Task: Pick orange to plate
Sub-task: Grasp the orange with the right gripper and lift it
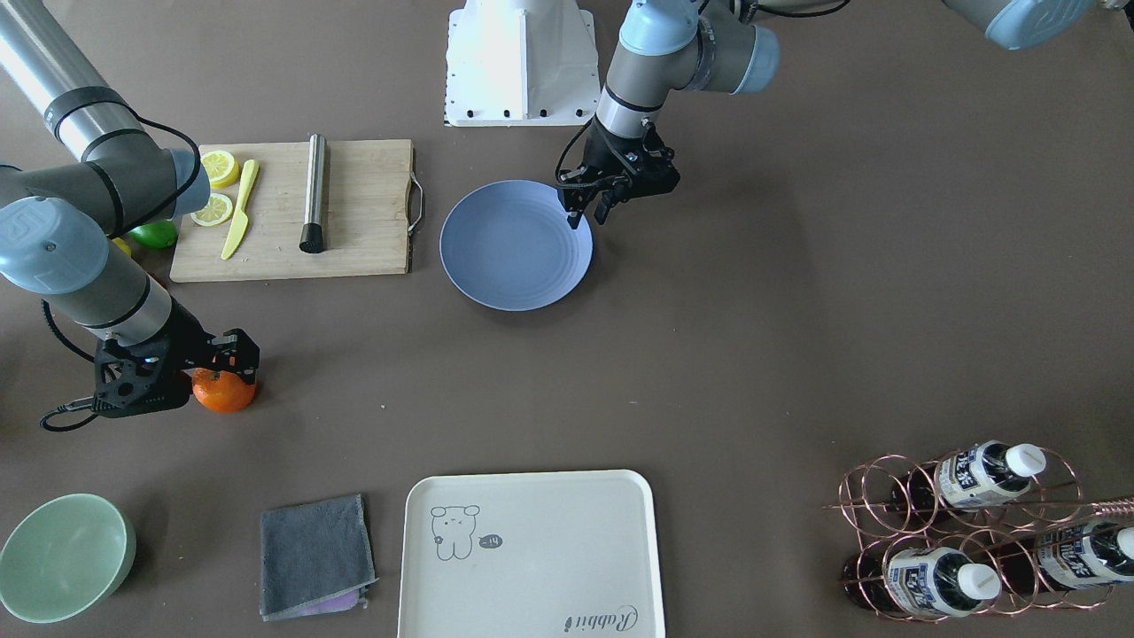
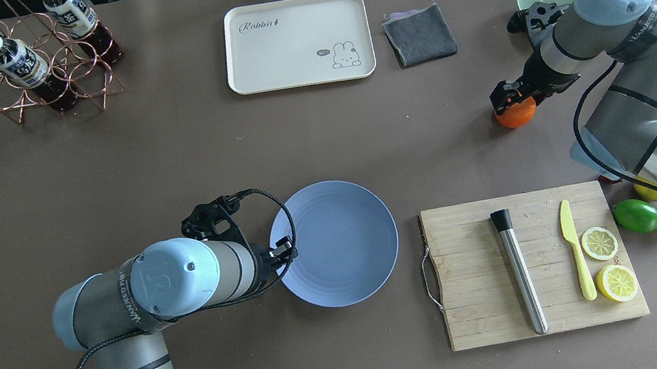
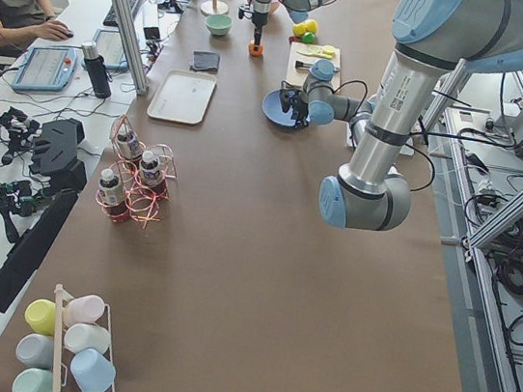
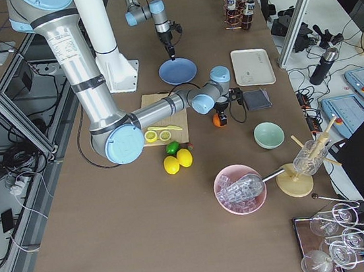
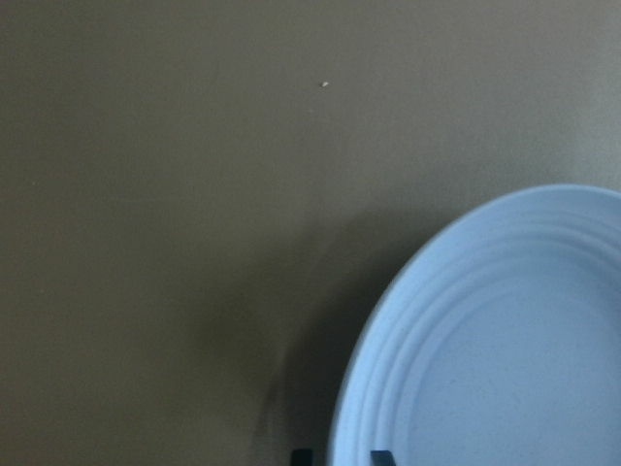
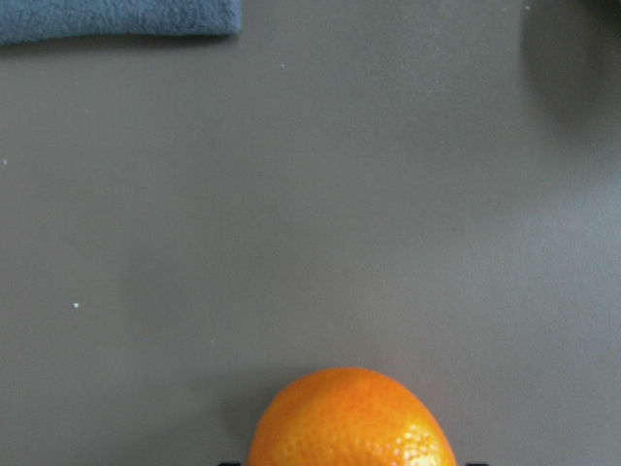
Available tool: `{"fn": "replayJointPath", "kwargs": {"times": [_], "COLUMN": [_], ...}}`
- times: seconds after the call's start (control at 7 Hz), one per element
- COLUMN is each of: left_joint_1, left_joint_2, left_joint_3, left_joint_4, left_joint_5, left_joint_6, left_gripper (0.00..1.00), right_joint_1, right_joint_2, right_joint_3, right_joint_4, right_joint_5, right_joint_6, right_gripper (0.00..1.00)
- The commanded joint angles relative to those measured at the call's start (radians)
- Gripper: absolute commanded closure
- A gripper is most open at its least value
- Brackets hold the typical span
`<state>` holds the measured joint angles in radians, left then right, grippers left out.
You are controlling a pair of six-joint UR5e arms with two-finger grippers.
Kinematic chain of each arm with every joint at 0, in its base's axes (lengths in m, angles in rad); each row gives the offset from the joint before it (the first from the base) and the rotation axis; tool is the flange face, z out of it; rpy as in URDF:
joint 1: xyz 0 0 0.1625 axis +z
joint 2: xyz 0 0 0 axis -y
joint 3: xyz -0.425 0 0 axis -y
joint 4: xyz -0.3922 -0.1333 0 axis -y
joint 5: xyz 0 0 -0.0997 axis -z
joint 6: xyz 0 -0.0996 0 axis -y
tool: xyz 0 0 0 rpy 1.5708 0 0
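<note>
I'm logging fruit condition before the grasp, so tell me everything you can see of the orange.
The small round bright-orange fruit has glossy, finely pitted peel that looks whole and unbruised. It sits on the brown table, well apart from the round blue plate. The right hand is down over it, a finger on either side; whether they press it cannot be told.
</note>
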<state>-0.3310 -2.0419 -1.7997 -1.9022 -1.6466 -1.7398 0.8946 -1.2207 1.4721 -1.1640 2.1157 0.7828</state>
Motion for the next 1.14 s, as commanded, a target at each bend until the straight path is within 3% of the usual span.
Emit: {"fn": "replayJointPath", "kwargs": {"times": [0.0,0.29,0.43,0.57,0.71,1.0], "left_joint_1": [-0.026,-0.077,-0.097,-0.143,-0.207,-0.258], "left_joint_2": [0.006,0.114,0.174,0.227,0.262,0.311], "left_joint_3": [-0.016,-0.131,-0.156,-0.158,-0.155,-0.129], "left_joint_4": [0.003,0.005,0.003,-0.006,-0.009,-0.072], "left_joint_5": [0.004,-0.019,-0.021,-0.042,-0.103,-0.165], "left_joint_6": [0.011,0.160,0.258,0.389,0.460,0.517], "left_gripper": [0.03,0.03,0.03,0.03,0.03,0.03], "right_joint_1": [0.000,-0.089,-0.165,-0.280,-0.375,-0.556], "right_joint_2": [0.013,0.038,0.039,0.096,0.157,0.239], "right_joint_3": [0.042,0.181,0.262,0.343,0.374,0.335], "right_joint_4": [0.000,-0.016,-0.035,-0.168,-0.262,-0.286], "right_joint_5": [0.003,-0.028,-0.093,-0.208,-0.285,-0.432], "right_joint_6": [0.059,0.316,0.443,0.554,0.603,0.704], "right_gripper": [1.00,1.00,1.00,1.00,1.00,1.00]}}
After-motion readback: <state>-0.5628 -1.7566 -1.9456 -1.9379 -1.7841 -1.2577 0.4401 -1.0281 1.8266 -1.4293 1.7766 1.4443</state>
